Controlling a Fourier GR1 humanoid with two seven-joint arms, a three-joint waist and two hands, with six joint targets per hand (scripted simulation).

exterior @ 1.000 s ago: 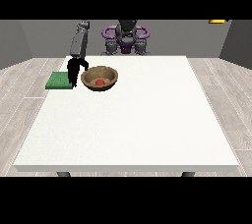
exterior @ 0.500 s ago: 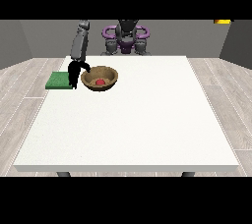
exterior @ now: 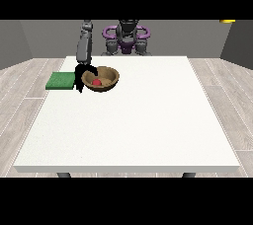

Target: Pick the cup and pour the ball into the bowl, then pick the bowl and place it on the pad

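A brown bowl (exterior: 107, 77) stands on the white table (exterior: 133, 125) at the back left, with a red ball (exterior: 97, 82) inside it. A flat green pad (exterior: 60, 80) lies just left of the bowl. The black hand at the view's left (exterior: 80, 75) hangs from a grey forearm (exterior: 83, 49), right against the bowl's left rim and between bowl and pad. Its fingers point down along the bowl's outside, and the thumb reaches towards the rim. The cup shows in part at the top right edge. The hand at the view's right is not visible.
The robot's torso (exterior: 126, 35) with purple rings stands behind the table's far edge. The yellow cup (exterior: 227, 20) shows at the top right, off the table. White tabletop stretches in front and to the right of the bowl.
The hand at the view's left has moved right and slightly down, closing in on the bowl's left rim. Bowl and pad have stayed where they were, but the ball has rolled slightly left inside the bowl.
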